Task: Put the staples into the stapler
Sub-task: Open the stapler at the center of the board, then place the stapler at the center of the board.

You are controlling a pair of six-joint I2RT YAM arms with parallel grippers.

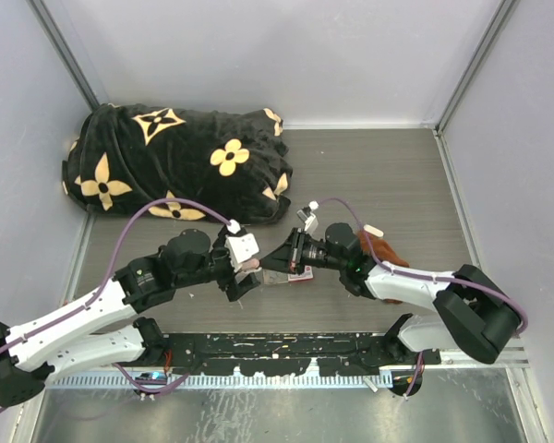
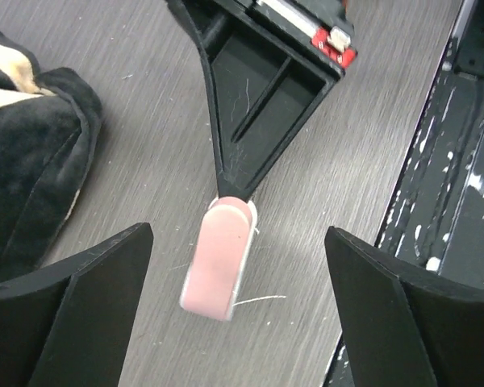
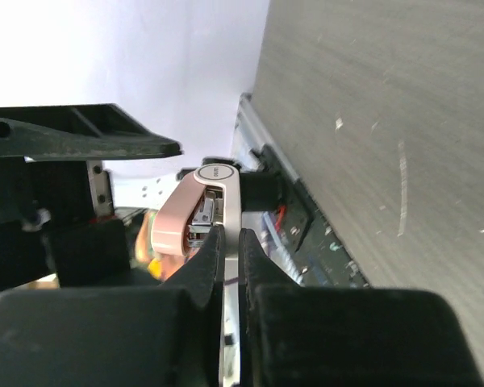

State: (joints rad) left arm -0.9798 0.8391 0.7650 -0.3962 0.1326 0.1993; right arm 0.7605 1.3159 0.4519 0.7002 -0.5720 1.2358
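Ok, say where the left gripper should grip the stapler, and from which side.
Probably the free rounded end of the stapler, closing across its width, from opposite the right gripper, which pinches the other end; the open left gripper brackets it.

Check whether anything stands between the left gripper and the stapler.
Nothing visible does. The left gripper stands open on either side of the stapler, with only table showing between. The right gripper pinches the stapler's far end.

Bright, even lighting; right wrist view looks partly overexposed.
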